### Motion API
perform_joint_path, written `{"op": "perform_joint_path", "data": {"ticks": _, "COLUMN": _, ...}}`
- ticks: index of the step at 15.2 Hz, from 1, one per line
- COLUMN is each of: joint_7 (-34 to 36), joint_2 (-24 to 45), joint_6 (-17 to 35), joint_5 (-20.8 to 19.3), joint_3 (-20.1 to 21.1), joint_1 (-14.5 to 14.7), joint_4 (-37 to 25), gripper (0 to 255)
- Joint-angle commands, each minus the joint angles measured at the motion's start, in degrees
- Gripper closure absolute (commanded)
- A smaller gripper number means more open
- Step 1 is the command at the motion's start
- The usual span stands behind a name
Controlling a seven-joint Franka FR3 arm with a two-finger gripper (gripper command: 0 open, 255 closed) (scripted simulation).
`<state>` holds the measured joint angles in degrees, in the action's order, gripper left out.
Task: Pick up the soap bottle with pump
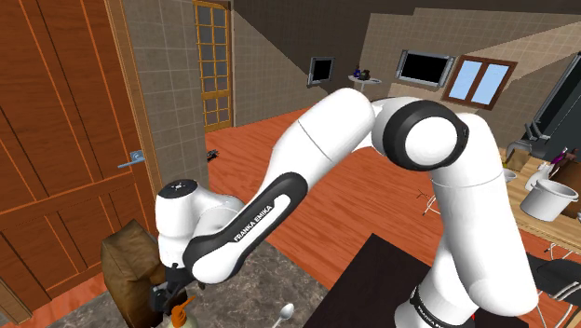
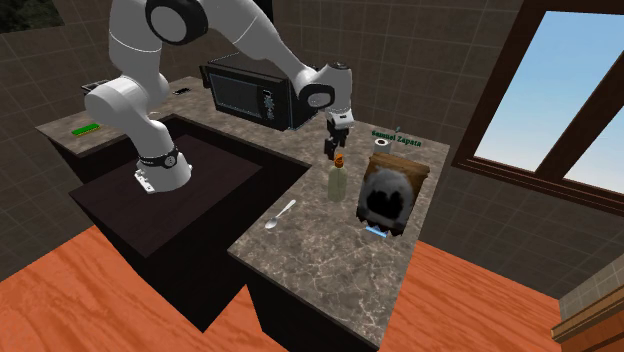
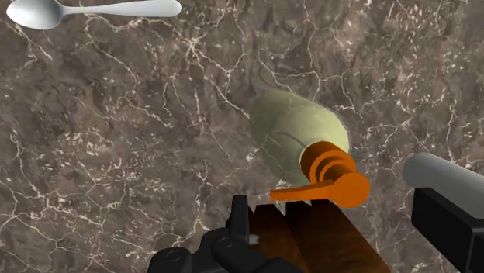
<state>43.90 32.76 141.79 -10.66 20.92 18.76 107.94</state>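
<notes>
Spreading wide, my fingers (image 3: 446,221) stand apart with nothing pinched between them, and my gripper (image 3: 337,194) hangs just above the orange pump (image 3: 326,174) of the soap bottle (image 3: 299,132). That bottle stands upright on the marbled counter (image 3: 116,155), just beside a brown bag (image 2: 390,195) and well apart from a spoon (image 3: 93,9)

Trouble could come from the pump's spout, which points toward one of my fingers: I judge that a straight drop might catch it and tip the bottle. Closing only on the thin pump neck could let the rounded olive body swing or slip. The bag stands so near that my outer finger may shove it on the way down

From above, the bottle's shoulder hides its lower half, so I cannot tell how far down I must go. A brown shape low between my fingers is hard to identify. One finger is cut off by the picture's edge
</notes>
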Motion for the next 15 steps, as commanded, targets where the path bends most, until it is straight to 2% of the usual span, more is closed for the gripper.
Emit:
{"op": "perform_joint_path", "data": {"ticks": 1, "joint_7": 0.6, "joint_2": 2.0, "joint_6": 0.6, "joint_5": -0.7, "joint_3": -0.6, "joint_1": 0.8, "joint_4": -1.5, "gripper": 0}}
{"op": "perform_joint_path", "data": {"ticks": 8, "joint_7": 1.1, "joint_2": 5.3, "joint_6": 3.4, "joint_5": -1.9, "joint_3": -1.7, "joint_1": 1.7, "joint_4": -2.0, "gripper": 0}}
{"op": "perform_joint_path", "data": {"ticks": 9, "joint_7": 1.1, "joint_2": 5.3, "joint_6": 3.4, "joint_5": -1.9, "joint_3": -1.7, "joint_1": 1.7, "joint_4": -1.9, "gripper": 255}}
{"op": "perform_joint_path", "data": {"ticks": 15, "joint_7": 1.2, "joint_2": 5.3, "joint_6": 3.4, "joint_5": -1.9, "joint_3": -1.7, "joint_1": 1.7, "joint_4": -1.9, "gripper": 255}}
